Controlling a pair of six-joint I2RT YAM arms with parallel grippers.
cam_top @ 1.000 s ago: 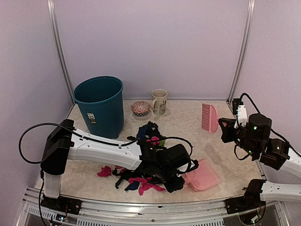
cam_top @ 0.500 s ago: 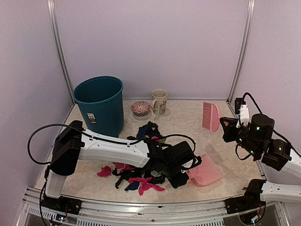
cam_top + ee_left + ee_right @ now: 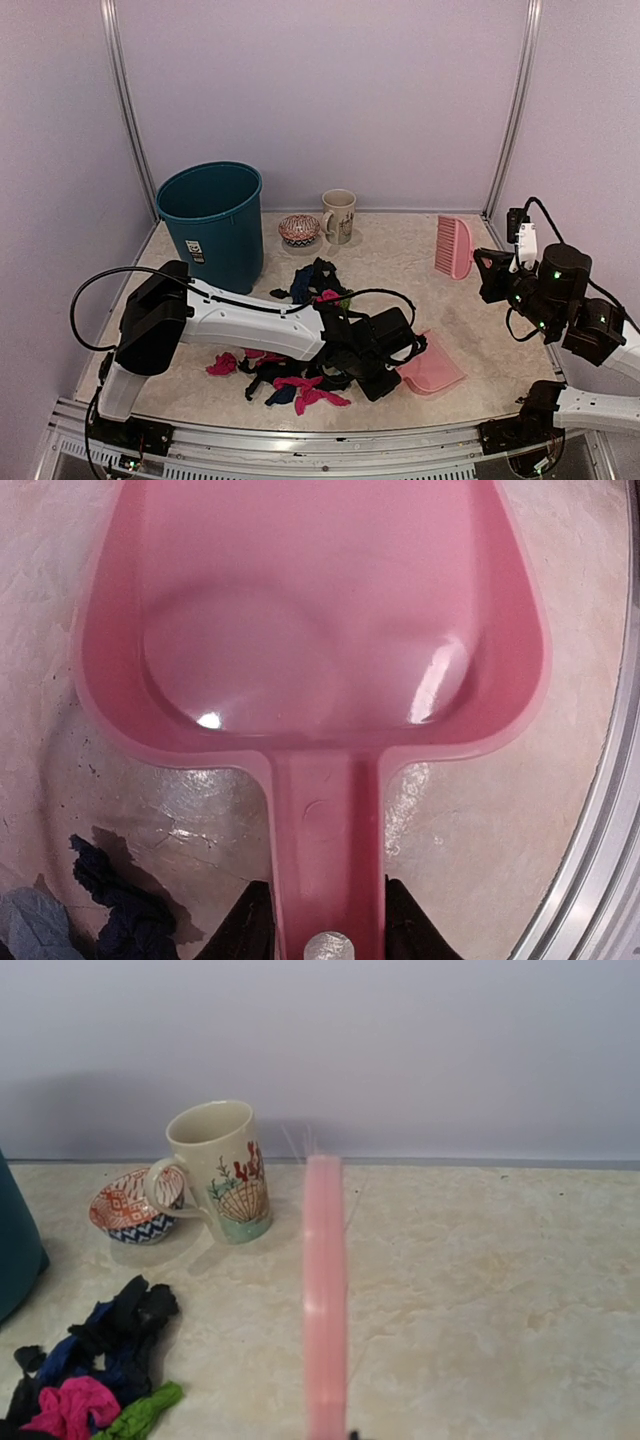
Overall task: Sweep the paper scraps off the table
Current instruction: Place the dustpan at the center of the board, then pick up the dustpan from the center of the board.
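Observation:
Crumpled paper scraps lie on the table (image 3: 410, 270) in two heaps: black, blue, pink and green ones (image 3: 318, 282) mid-table, pink and navy ones (image 3: 295, 388) near the front rail. Some show in the wrist views too (image 3: 110, 925) (image 3: 100, 1365). A pink dustpan (image 3: 433, 368) (image 3: 310, 630) rests flat on the table right of the front heap. My left gripper (image 3: 392, 366) (image 3: 328, 925) is opening around its handle, one finger on each side. My right gripper (image 3: 486, 272) is shut on a pink brush (image 3: 453, 246) (image 3: 324, 1290), held above the table at the back right.
A teal bin (image 3: 212, 225) stands at the back left. A patterned bowl (image 3: 299, 230) and a shell-printed mug (image 3: 339, 215) sit by the back wall. A metal rail (image 3: 300, 430) runs along the front edge. My left arm lies low across the front heap.
My right arm has drawn the brush to the right and slightly back. My left arm has lowered its gripper a little.

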